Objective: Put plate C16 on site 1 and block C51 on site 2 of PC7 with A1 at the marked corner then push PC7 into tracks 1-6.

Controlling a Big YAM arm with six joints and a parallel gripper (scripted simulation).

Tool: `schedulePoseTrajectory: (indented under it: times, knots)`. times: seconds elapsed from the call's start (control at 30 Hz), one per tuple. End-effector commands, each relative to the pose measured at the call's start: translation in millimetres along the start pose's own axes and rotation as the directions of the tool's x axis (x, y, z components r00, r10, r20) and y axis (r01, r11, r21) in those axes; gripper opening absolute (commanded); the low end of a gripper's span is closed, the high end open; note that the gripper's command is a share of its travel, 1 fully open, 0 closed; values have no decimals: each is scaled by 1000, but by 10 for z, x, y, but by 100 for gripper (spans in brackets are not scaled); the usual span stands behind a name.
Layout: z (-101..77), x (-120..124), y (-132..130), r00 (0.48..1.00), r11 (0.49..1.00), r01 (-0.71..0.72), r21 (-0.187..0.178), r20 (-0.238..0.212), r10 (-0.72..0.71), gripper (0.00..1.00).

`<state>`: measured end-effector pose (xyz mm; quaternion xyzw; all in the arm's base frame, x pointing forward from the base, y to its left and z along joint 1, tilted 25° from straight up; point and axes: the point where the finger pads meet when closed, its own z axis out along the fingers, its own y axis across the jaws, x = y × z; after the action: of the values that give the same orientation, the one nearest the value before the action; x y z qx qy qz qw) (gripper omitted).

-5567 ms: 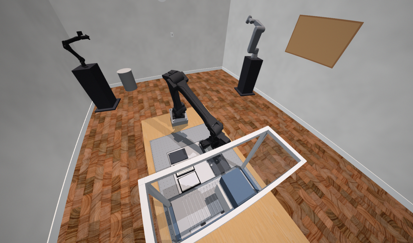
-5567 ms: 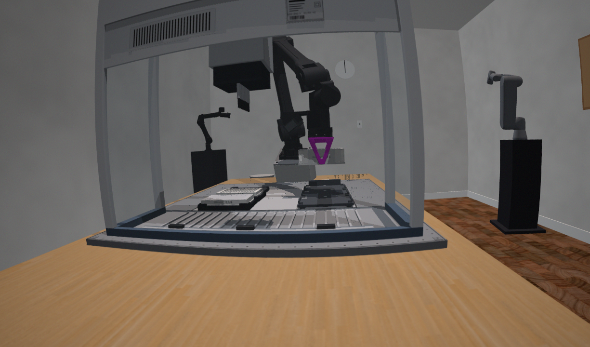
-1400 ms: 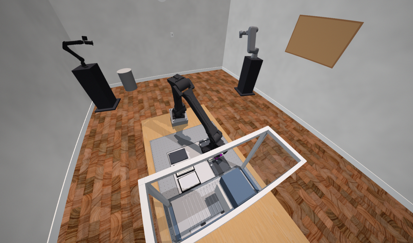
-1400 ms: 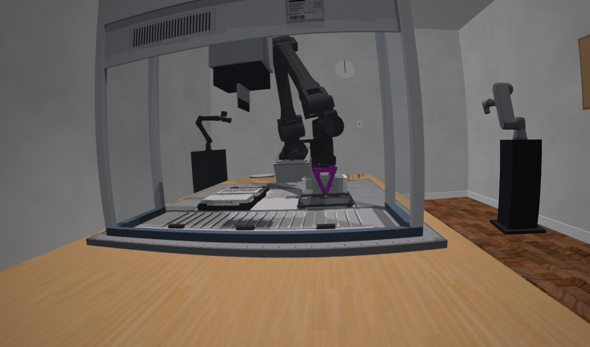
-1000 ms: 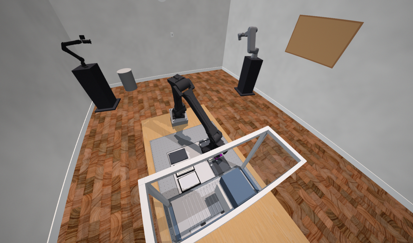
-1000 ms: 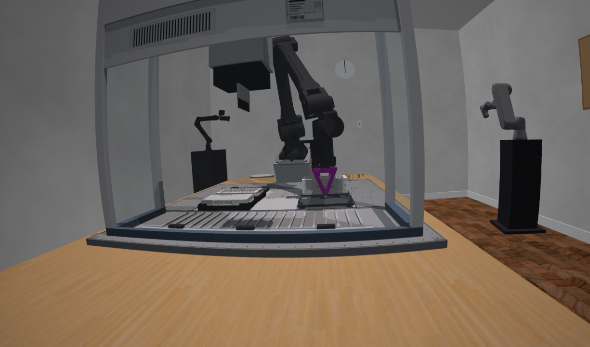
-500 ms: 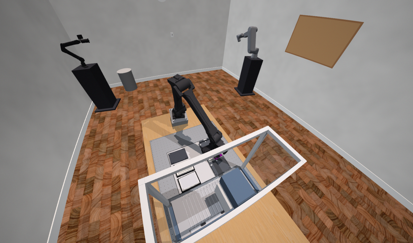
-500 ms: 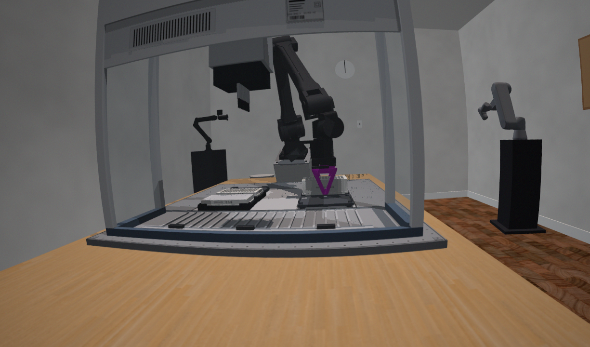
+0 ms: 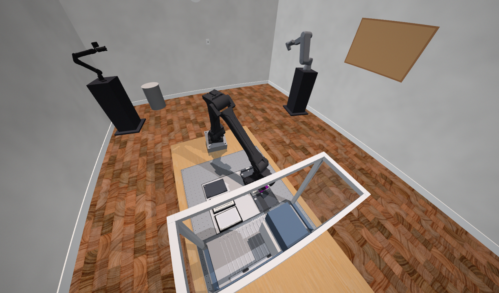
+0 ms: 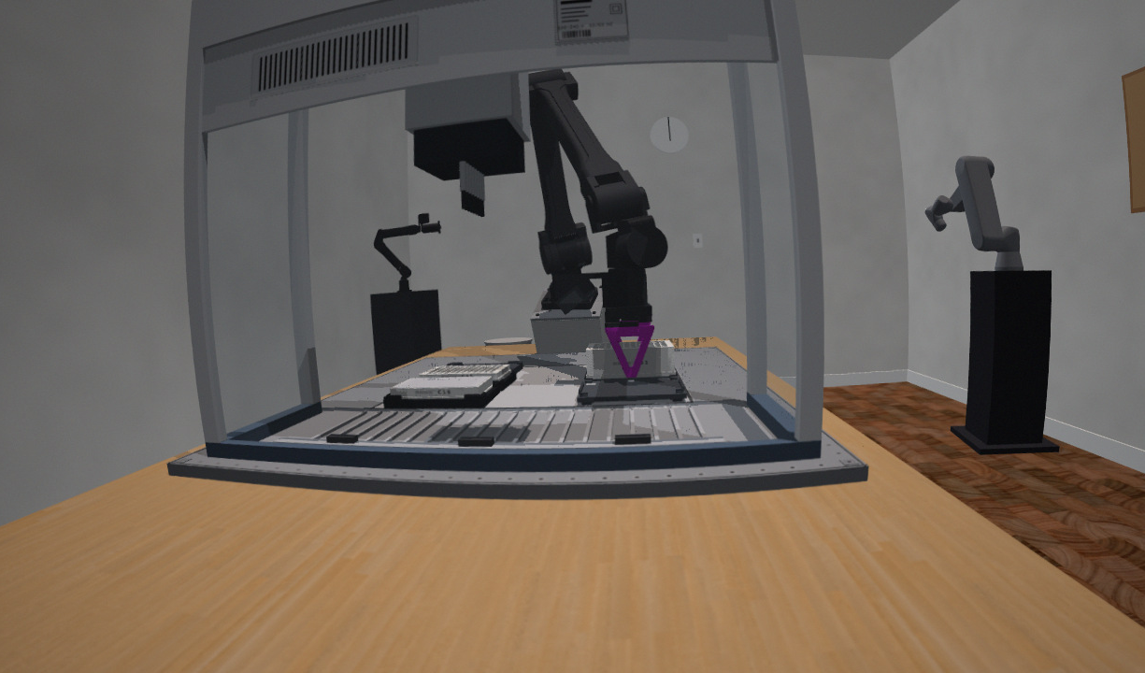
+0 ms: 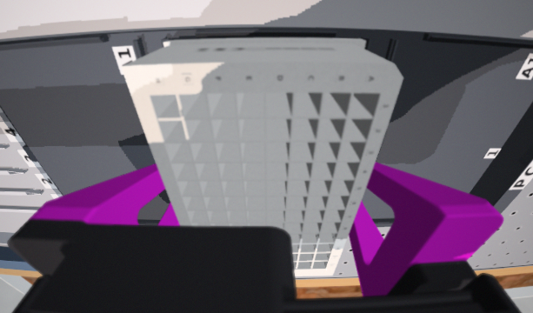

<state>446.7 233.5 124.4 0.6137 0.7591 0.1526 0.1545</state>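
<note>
My gripper [image 11: 265, 156] has purple fingers and is shut on the long sides of the grey deep-well block C51 [image 11: 266, 139]. It holds the block upright and low over the dark carrier PC7 [image 11: 444, 109]. I cannot tell whether the block touches the carrier. Labels "1" and "A1" show on the carrier around the block, and "PC7" shows at the right. In the exterior view the gripper [image 10: 628, 351] and block [image 10: 635, 360] stand over the carrier [image 10: 633, 390] on the apron. The 384-well plate C16 [image 9: 228, 219] lies on nest S3. The 96-well plate C15 [image 9: 224, 207] lies on S2. Nest S1 [image 9: 214, 188] is bare.
The ribbed loading rails [image 10: 508, 422] lie in front of the carrier, with track numbers [image 11: 14, 143] on the apron at the left. The instrument's white frame [image 9: 265, 174] and a blue block [image 9: 287, 224] stand close by. A dark head [image 10: 467, 134] hangs overhead.
</note>
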Motion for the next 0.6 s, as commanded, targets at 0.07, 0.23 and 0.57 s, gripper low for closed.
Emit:
schedulePoseTrajectory:
  times: [0.07,0.23,0.57]
  knots:
    - [-42,-53,116,1000,1000,-12,-29,-4,12,0]
    - [-107,11,148,1000,999,-7,-35,-9,7,96]
    - [-107,11,148,1000,999,-7,-35,-9,7,96]
